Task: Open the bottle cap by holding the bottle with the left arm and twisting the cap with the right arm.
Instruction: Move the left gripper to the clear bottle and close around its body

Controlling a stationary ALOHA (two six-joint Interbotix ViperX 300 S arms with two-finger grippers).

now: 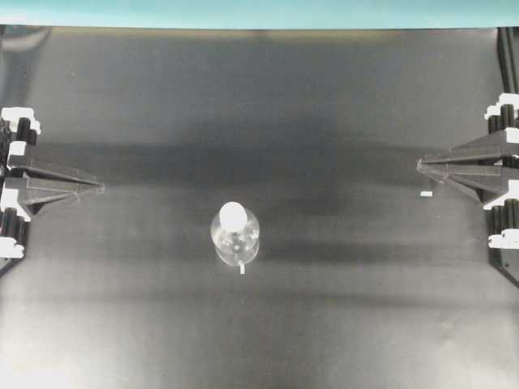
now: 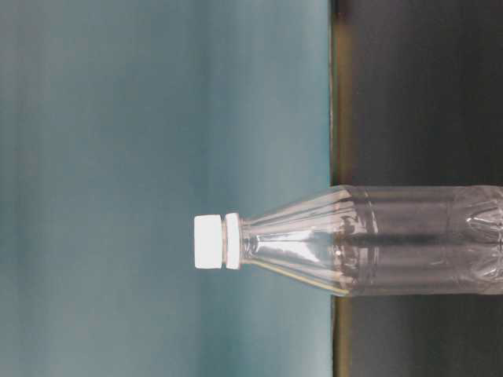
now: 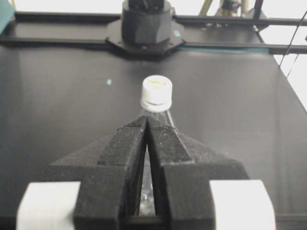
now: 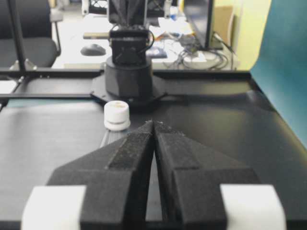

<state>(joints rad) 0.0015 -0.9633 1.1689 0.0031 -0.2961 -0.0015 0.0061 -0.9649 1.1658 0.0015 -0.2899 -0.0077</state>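
Two grippers, both mine, are parked at the side edges of the overhead frame, and neither has hold of anything. Nearest my left wrist camera, the left gripper [image 3: 147, 125] has its black fingers pressed together to a point, nothing between them. Straight beyond that point, in the middle of the frame, stands the bottle [image 3: 164, 116], upright on the black table [image 3: 57, 110], long axis vertical, its bottle cap [image 3: 156, 90] on and turned up. My right gripper [image 4: 154, 125] is likewise closed and empty, with the cap up and to the left of its tip. Overhead, the bottle [image 1: 235, 235] sits slightly left of centre, so I judge my left arm [image 1: 49, 185] somewhat nearer than my right arm [image 1: 470, 166]. Both lie level, pointing inward, well apart from the bottle.
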